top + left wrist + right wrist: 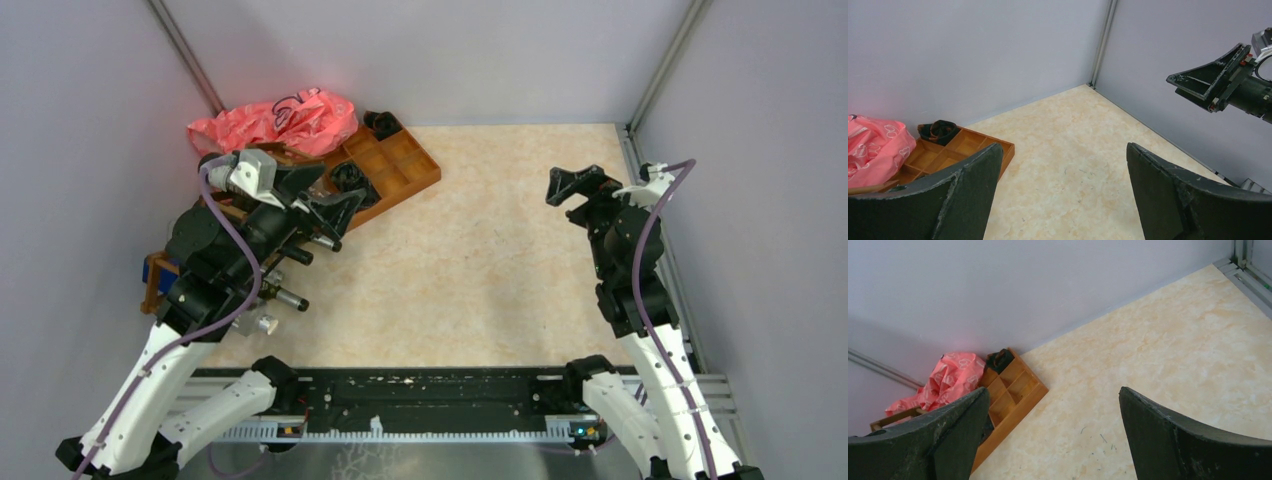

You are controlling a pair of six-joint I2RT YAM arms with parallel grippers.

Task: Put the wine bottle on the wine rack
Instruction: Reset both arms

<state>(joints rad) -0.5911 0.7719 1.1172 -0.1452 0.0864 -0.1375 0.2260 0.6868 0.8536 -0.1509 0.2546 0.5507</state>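
Gaping wide, the fingers (973,185) of the left gripper (334,214) are holding nothing, and through the gap between them I am seeing only bare table (1073,130). The right gripper (574,187) is hanging the same way on the far side, its fingers (1168,430) spread and empty, well apart from everything. Looking outward from the left gripper, a wooden compartment tray (395,165) is lying just beyond it with some dark items in its pockets, and a crumpled pink bag (275,120) is resting against the tray's back edge. Under the left arm a wooden frame (152,283) is peeking out at the table's left side. It may be the wine rack, but the arm is covering most of it. Only bottle necks are showing from under the left arm, so I cannot tell how the wine bottle is lying: it could be resting on that frame beneath the arm, or sitting beside it. With both grippers free, this is fitting either a bottle already racked and let go or one waiting beside the frame, and nothing here is settling which.
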